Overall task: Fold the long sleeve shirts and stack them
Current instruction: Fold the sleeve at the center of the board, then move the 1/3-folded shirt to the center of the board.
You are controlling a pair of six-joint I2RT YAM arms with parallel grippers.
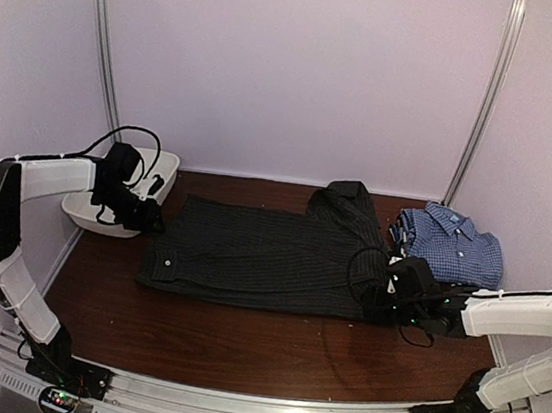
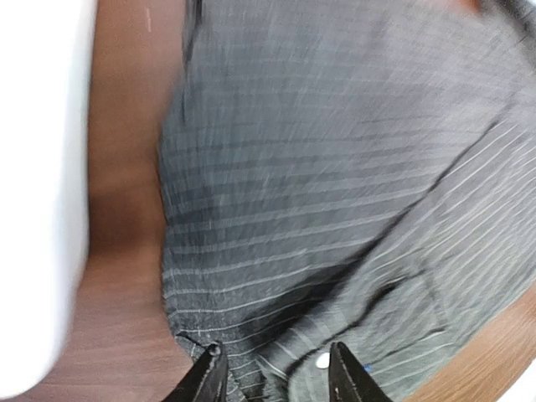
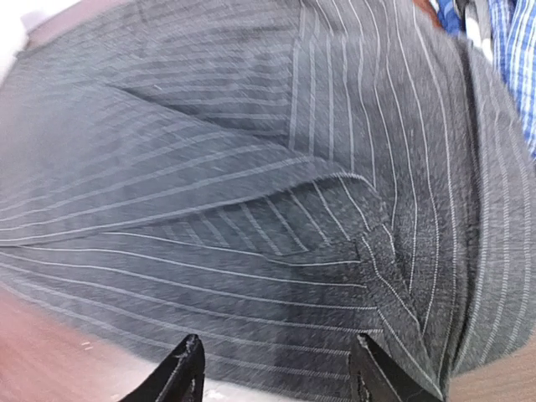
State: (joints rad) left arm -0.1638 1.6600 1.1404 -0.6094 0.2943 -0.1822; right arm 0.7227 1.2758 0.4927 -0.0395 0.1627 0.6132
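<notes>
The black pinstriped shirt [image 1: 265, 256] lies spread flat across the middle of the brown table, one sleeve folded up at its far right. The blue-and-white check shirt [image 1: 452, 246] lies folded at the back right. My left gripper [image 1: 149, 216] is open, hovering at the black shirt's left end; its fingertips [image 2: 209, 368] frame the hem near a white button [image 2: 322, 360]. My right gripper [image 1: 387, 286] is open over the shirt's right end, with striped cloth [image 3: 276, 251] between and beyond its fingertips [image 3: 188, 360]. Neither gripper holds anything.
A white oval plastic tub [image 1: 125, 203] stands at the back left, just behind my left gripper; its wall shows in the left wrist view [image 2: 42, 193]. Bare brown table [image 1: 259, 346] runs along the front. Pale walls and metal posts enclose the back.
</notes>
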